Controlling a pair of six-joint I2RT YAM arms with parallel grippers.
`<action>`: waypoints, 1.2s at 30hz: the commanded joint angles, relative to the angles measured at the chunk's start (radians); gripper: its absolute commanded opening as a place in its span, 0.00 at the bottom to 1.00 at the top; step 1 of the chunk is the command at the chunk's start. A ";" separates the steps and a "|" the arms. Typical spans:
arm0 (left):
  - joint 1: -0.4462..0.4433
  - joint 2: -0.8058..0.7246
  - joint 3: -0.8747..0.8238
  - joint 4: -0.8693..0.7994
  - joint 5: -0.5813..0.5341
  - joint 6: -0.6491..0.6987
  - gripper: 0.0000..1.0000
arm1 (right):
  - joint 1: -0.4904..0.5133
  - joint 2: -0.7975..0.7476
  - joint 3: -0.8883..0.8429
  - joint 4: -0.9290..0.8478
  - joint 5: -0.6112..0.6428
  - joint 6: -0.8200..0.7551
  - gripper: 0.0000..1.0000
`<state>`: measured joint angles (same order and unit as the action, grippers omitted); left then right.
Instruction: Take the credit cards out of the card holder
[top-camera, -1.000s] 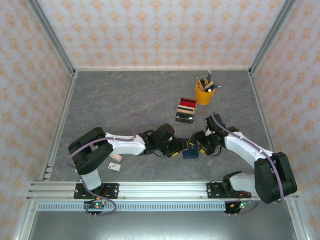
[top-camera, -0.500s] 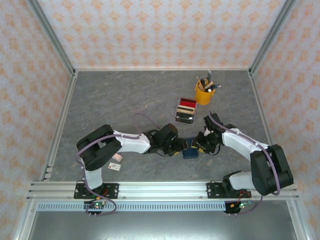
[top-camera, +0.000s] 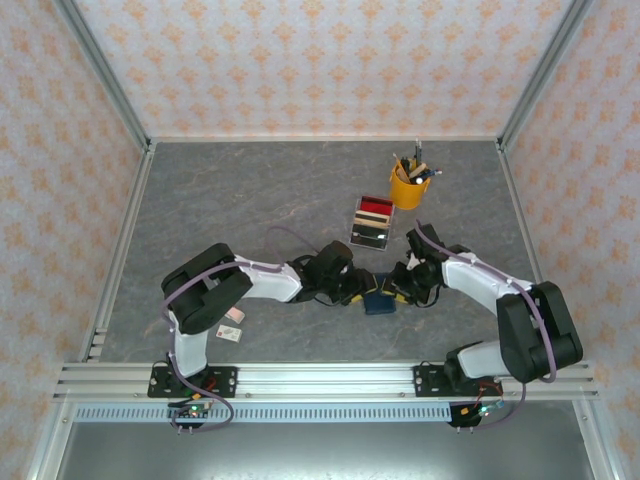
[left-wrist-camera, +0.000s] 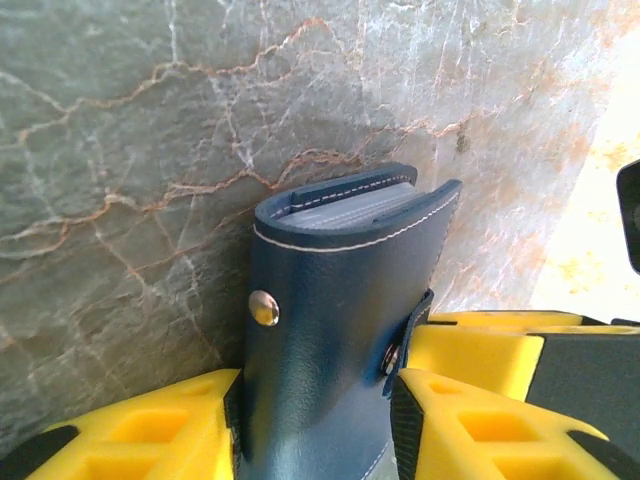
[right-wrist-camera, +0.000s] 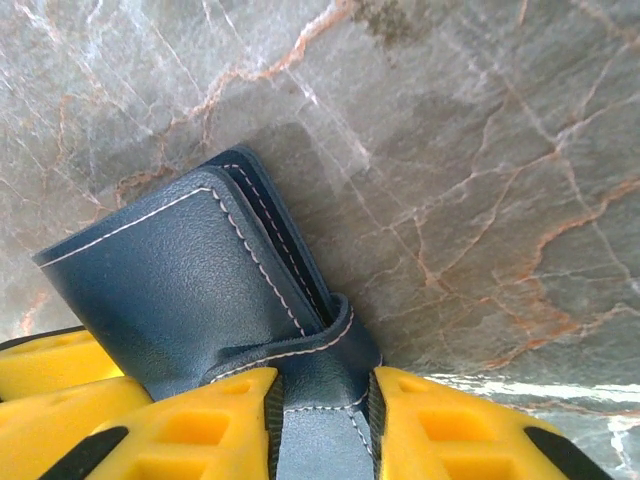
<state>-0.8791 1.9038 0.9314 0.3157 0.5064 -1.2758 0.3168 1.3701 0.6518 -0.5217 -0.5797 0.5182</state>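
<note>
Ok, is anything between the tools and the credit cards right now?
Yes, the card holder itself: it is folded shut, with grey pocket edges peeking out at its open end, so its cover hides any cards. The left tool is closing on its body, and the right tool pinches its strap.

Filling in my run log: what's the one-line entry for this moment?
left jaws: closing on wallet | right jaws: closed on strap | wallet: folded

The folded navy card holder (left-wrist-camera: 340, 300) is between the left pincer's closing fingers, its strap (right-wrist-camera: 312, 362) pinched by the right pincer (right-wrist-camera: 322, 425).
</note>
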 joint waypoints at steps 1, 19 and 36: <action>0.001 0.029 0.001 0.174 0.024 -0.001 0.41 | 0.003 0.018 0.011 0.009 -0.018 -0.017 0.30; 0.059 -0.255 -0.093 -0.109 -0.076 0.261 0.00 | 0.034 -0.118 0.178 -0.171 0.115 -0.106 0.49; 0.310 -0.546 -0.069 -0.507 -0.070 0.522 0.00 | 0.274 0.156 0.460 0.143 -0.011 -0.009 0.51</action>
<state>-0.5880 1.3785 0.8333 -0.1230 0.4137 -0.8185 0.5674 1.4937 1.0489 -0.4755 -0.5552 0.4702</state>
